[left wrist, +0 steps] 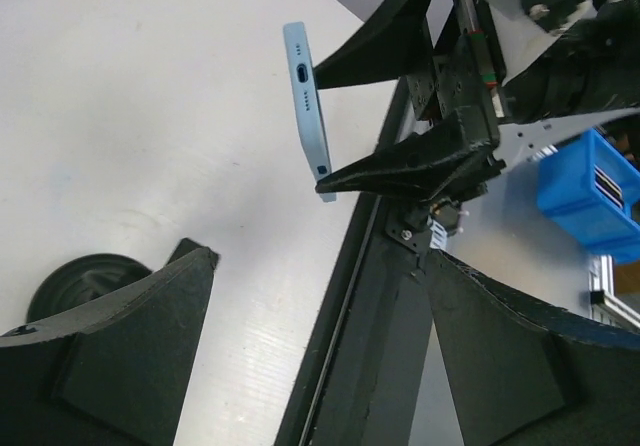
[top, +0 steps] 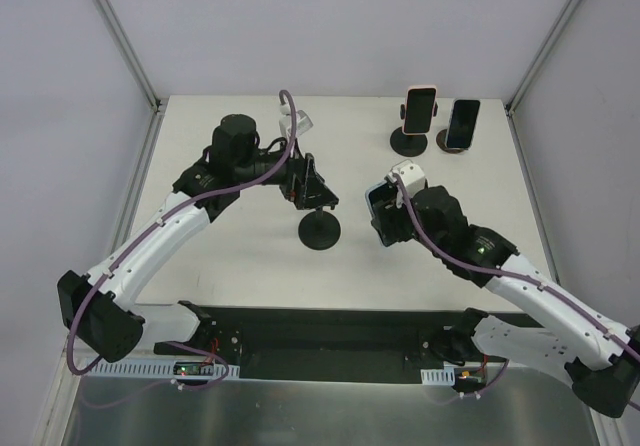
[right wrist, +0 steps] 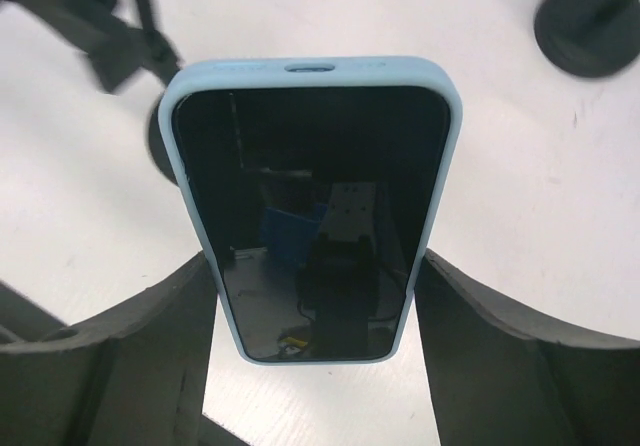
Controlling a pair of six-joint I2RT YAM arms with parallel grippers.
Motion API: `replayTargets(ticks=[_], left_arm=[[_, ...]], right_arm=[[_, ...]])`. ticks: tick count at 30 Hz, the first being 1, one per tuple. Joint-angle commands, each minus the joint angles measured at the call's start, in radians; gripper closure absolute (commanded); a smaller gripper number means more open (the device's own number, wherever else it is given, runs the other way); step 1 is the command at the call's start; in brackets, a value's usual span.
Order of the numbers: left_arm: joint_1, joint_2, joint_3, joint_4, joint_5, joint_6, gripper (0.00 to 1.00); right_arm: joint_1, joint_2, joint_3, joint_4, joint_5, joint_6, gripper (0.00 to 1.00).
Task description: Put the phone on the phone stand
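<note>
In the top view the black-and-white right wrist point(top: 425, 206) is hiding most of the light-blue-cased phone point(top: 377, 206). The black left gripper point(top: 312, 188) is covering the top of the black round-based phone stand point(top: 320, 232), so whether the two are touching is not showing.

In the right wrist view the phone is blocking nearly all of that stand's base. The left gripper is appearing only as a dark blur at upper left, and a second black round base point(right wrist: 590, 24) is running off the right edge.

In the left wrist view the phone is showing only its edge. A black finger point(left wrist: 130, 346) is overlapping the stand's base, and the right edge is cutting off a blue plastic bin point(left wrist: 590, 186).
</note>
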Motion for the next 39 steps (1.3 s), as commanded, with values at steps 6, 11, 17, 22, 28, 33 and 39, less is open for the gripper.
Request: replayTargets(ticks=[6,11,17,22,28,33,39], left_arm=[[-0.086,0.011,-0.015,0.07,0.081,0.01,0.15],[-0.123,0.025,-0.024,0.07,0.078,0.027,0.36],[-0.155,0.047,-0.012,0.059,0.115,0.04,0.68],[-0.156,-0.03,-0.032,0.035,-0.031,0.114,1.0],[-0.155,-0.274,-0.146,0.084,-0.516,0.234,1.0],[-0.153,-0.444,-0.266,0.282,-0.582,0.252,1.0],[-0.153,-0.559,-0.435,0.519,-0.513,0.255,1.0]], right_arm=[[0.302,0.067,0.243,-0.072,0.206,-0.117,0.99],[0.391,0.123,0.32,-0.072,0.298,-0.149,0.99],[0.471,0.148,0.381,-0.064,0.361,-0.184,0.99],[0.483,0.189,0.369,-0.077,0.443,-0.138,0.27],[0.425,0.156,0.205,-0.06,0.419,0.111,0.04],[0.166,0.059,0.023,0.102,0.057,0.51,0.03],[0.034,-0.044,-0.119,0.546,-0.274,0.946,0.03]])
